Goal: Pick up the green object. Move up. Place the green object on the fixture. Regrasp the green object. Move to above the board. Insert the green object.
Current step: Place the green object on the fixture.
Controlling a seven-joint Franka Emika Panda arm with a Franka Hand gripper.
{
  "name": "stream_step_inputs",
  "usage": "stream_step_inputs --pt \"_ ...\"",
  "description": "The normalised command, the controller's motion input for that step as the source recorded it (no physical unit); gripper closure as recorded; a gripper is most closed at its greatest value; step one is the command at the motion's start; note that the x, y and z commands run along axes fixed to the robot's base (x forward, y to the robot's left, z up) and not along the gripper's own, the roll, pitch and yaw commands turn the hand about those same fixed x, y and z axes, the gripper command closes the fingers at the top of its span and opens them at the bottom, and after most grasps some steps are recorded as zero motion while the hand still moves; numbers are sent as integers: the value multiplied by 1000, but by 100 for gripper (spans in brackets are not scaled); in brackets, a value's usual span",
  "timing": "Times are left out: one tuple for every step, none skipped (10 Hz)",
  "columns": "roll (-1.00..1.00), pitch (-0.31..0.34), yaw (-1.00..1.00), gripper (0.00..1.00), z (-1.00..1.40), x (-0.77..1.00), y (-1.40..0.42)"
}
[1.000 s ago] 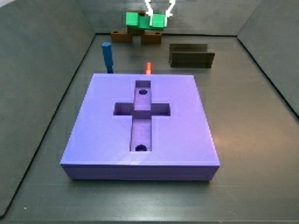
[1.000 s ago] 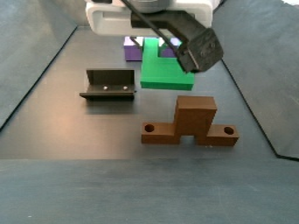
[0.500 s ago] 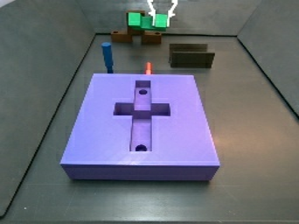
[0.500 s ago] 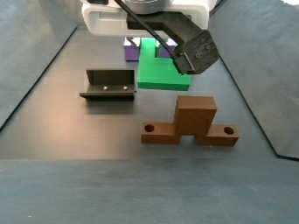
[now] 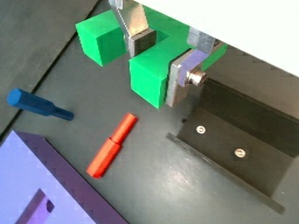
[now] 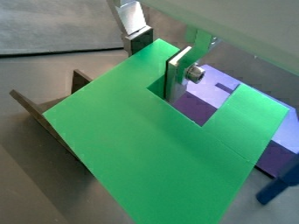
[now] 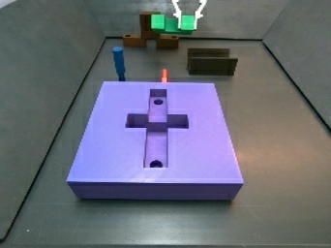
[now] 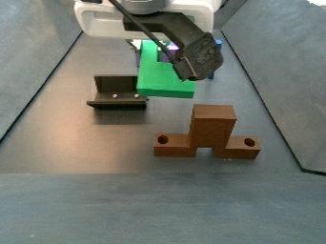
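Green is what you have in the jaws: the green object (image 8: 167, 74) hangs clear of the floor, pinched by the gripper (image 5: 162, 54) across one arm of its U, with a silver finger (image 5: 184, 72) flat against the outer face in a wrist view. In a side view the block (image 7: 172, 21) sits high at the far end of the tray, beyond the board (image 7: 159, 140).

Working left to right in the side view that looks along the floor: the fixture (image 8: 118, 93) stands to the left and a little nearer the camera than the block, its open side turned toward the middle. The block comes next, overlapping the fixture's right end in the view and above it. Right of that stands the brown wooden piece (image 8: 208, 133), nearer the camera.

I judge you are in the sideways carry, with the placing on the fixture next. Keep enough height that the block's lower edge clears the fixture's raised rim while you travel sideways. Keep the block level; the grip is on one arm only, so a fast sideways move could twist it in the pads. Stay away from the wooden piece. The blue peg (image 5: 38, 103) stands and the red peg (image 5: 110, 144) lies on the floor toward the board and should not be in your way.
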Motion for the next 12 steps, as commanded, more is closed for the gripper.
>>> stream_step_inputs --pt "-109 57 0 100 -29 311 0" --pt "-86 69 0 100 0 343 -17" --pt "-91 46 -29 100 86 466 -169" --pt "-754 6 -6 100 420 563 -243" --pt "-1000 -226 -106 100 286 237 0" --pt "-1000 -260 -74 100 20 409 -26" --pt "-691 -277 -51 100 -23 549 -63" --pt "-471 -280 -23 100 -29 671 -177" --pt "-269 -169 -3 100 0 834 -309" --pt "-17 -37 0 100 0 917 -389" --pt "34 9 -37 100 0 874 -363" --pt "134 6 -54 100 0 789 -374"
